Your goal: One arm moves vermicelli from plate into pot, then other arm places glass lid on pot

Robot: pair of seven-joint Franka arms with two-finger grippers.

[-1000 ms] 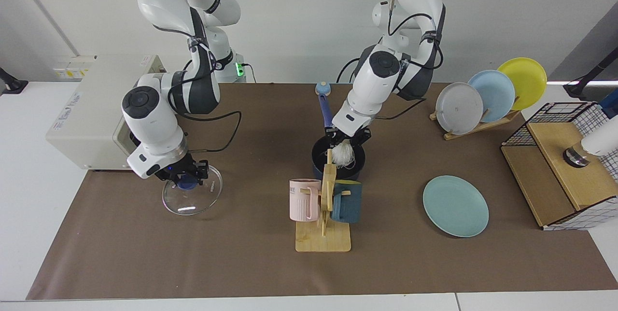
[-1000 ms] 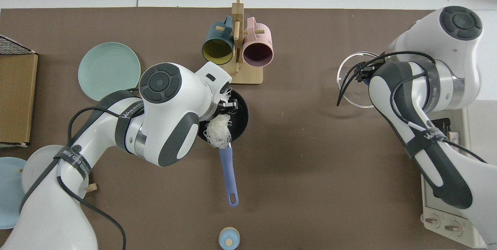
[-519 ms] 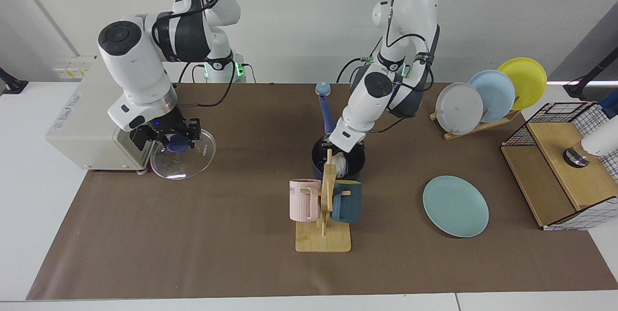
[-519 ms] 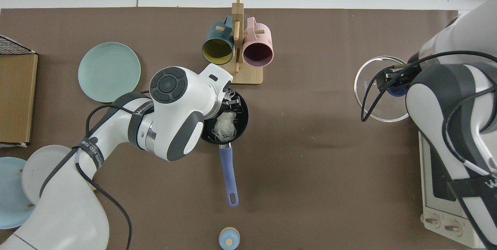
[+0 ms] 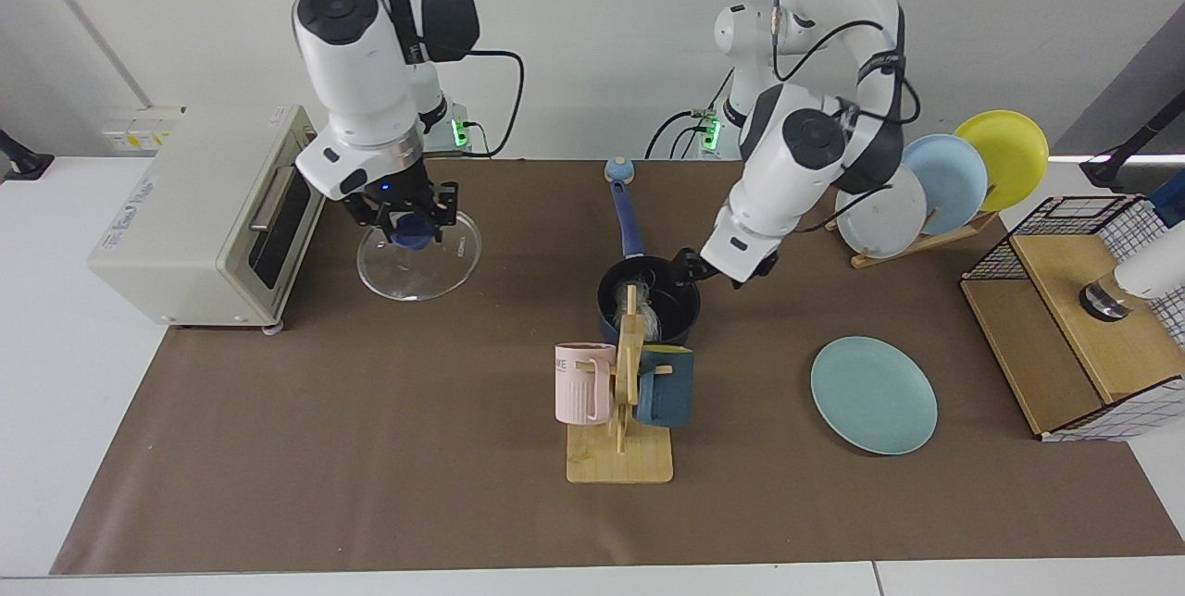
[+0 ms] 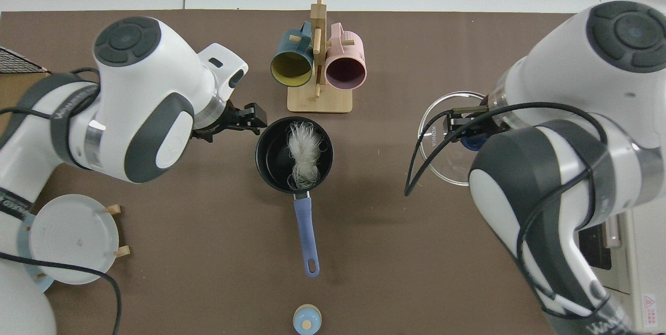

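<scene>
While the right gripper [image 5: 405, 228] holds the glass lid [image 5: 418, 255] by its knob above the bench [image 5: 370, 448], the vermicelli [image 6: 303, 154] lies in the pot [image 6: 270, 166], so carrying the lid across comes next, once the empty, parted left gripper [image 5: 687, 265] clears the rim.

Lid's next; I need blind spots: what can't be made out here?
- Round teal-green plate: top view, hidden under the left arm.
- White vermicelli in the dark-blue saucepan: facing view, partly behind the wooden mug rack.
- Right pincer on the round glass lid: top view, mostly under its wrist.
- Left pincer, beside the saucepan: facing view, fingertips too small.
</scene>
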